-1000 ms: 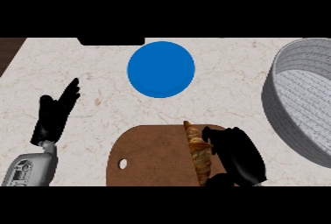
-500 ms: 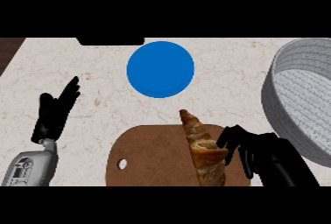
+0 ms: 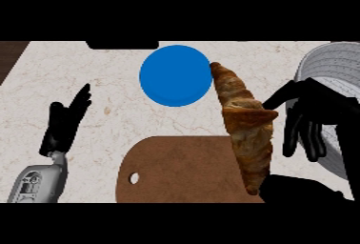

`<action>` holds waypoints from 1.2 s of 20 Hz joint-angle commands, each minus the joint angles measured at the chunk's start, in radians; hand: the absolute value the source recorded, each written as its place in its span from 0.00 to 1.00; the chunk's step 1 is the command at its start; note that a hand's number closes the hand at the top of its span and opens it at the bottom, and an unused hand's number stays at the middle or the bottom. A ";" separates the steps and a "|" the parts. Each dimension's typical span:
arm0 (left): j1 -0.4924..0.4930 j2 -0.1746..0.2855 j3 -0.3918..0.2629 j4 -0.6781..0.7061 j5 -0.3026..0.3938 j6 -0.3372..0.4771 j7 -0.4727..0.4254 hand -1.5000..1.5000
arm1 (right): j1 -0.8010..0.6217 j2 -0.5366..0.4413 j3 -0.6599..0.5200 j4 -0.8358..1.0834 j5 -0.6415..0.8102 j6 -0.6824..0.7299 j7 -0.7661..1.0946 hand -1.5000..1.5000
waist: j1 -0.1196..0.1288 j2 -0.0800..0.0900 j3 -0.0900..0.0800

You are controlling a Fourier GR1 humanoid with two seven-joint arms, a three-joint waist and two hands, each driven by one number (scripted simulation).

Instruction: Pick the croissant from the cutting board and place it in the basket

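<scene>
right robot hand (image 3: 316, 108) grasps croissant (image 3: 246, 125) above the cutting board (image 3: 184, 167); left robot hand (image 3: 63, 125) released.

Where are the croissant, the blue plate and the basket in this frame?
croissant (image 3: 243, 128), head view, on its wide middle.
blue plate (image 3: 175, 75), head view, on the plate's centre.
basket (image 3: 336, 59), head view, on its grey wall at the right edge.

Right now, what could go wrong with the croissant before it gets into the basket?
The croissant is long and mostly sticks out past the right hand, so it might slip and land on the cutting board or counter. It also isn't over the basket yet, and one long end could catch the rim going in.
</scene>
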 commanded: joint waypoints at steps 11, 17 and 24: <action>0.040 0.001 0.012 -0.038 0.004 0.005 -0.015 0.50 | -0.367 -0.385 -0.351 0.274 -0.124 0.254 0.072 1.00 | 0.002 0.001 0.000; 0.003 0.002 0.008 0.020 0.000 -0.010 -0.029 0.50 | -0.345 -0.599 -0.476 0.482 -0.172 0.336 -0.121 1.00 | -0.004 0.008 0.001; -0.016 -0.034 -0.010 0.010 -0.019 0.022 -0.003 0.50 | -0.198 -0.774 -0.554 0.685 -0.091 0.203 -0.454 1.00 | 0.006 0.010 0.003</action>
